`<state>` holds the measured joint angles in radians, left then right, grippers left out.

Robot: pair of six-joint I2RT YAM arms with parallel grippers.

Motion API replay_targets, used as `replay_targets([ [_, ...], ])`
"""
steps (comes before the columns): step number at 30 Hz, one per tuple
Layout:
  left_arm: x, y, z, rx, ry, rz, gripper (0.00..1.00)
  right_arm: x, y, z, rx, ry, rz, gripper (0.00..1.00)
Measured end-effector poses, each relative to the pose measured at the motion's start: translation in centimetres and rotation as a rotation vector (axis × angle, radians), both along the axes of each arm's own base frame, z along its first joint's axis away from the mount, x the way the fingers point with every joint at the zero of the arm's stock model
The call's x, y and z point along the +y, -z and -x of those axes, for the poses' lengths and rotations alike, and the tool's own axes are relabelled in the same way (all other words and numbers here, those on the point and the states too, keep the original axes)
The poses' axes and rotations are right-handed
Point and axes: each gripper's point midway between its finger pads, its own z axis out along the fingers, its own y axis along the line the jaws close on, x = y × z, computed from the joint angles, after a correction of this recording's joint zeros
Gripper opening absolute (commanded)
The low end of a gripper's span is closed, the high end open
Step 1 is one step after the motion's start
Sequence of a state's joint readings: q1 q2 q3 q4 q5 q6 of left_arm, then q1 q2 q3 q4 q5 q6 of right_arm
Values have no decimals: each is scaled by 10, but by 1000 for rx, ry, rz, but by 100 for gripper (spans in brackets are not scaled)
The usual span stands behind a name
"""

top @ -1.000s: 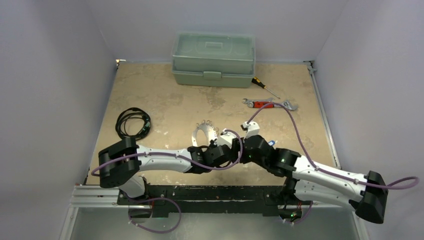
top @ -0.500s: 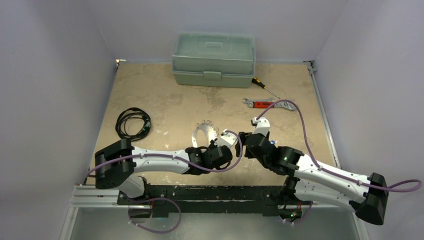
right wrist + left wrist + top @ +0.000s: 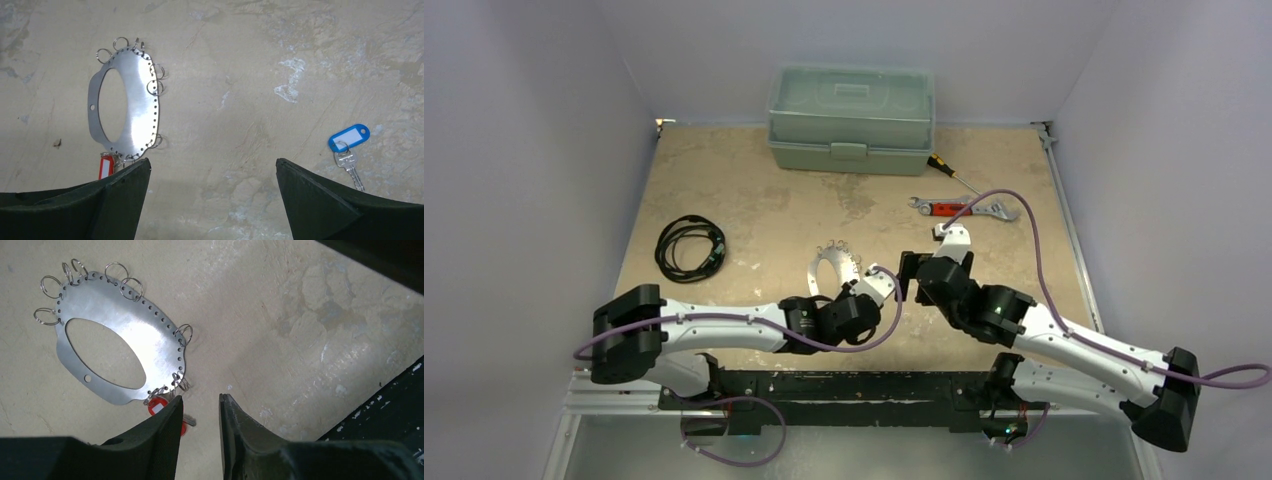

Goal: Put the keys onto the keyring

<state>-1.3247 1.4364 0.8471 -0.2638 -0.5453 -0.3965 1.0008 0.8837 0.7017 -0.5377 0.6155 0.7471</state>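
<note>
Both arms stretch low toward the flat silver oval keyring. The left claw is slightly open at its near end; the right claw is wide open right of it.

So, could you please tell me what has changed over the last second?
The right tool opened wide and drew away from the left tool, further up the table; it holds nothing now. The left arm pulled back slightly. The keyring, cable and toolbox stayed put.
</note>
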Motion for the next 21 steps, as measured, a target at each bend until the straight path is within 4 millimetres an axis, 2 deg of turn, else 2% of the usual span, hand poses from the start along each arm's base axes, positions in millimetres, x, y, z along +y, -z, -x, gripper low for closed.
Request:
replay_targets([
  [9, 5, -14, 8, -13, 39, 48, 30, 3, 0, -6, 1, 9, 7, 99],
  [13, 10, -8, 6, -6, 33, 34, 28, 0, -8, -8, -17, 16, -9, 99],
  [18, 28, 8, -7, 23, -15, 8, 28, -1, -20, -8, -40, 17, -41, 99],
  [21, 36, 15, -12, 38, -36, -6, 27, -2, -21, -7, -39, 15, -43, 99],
])
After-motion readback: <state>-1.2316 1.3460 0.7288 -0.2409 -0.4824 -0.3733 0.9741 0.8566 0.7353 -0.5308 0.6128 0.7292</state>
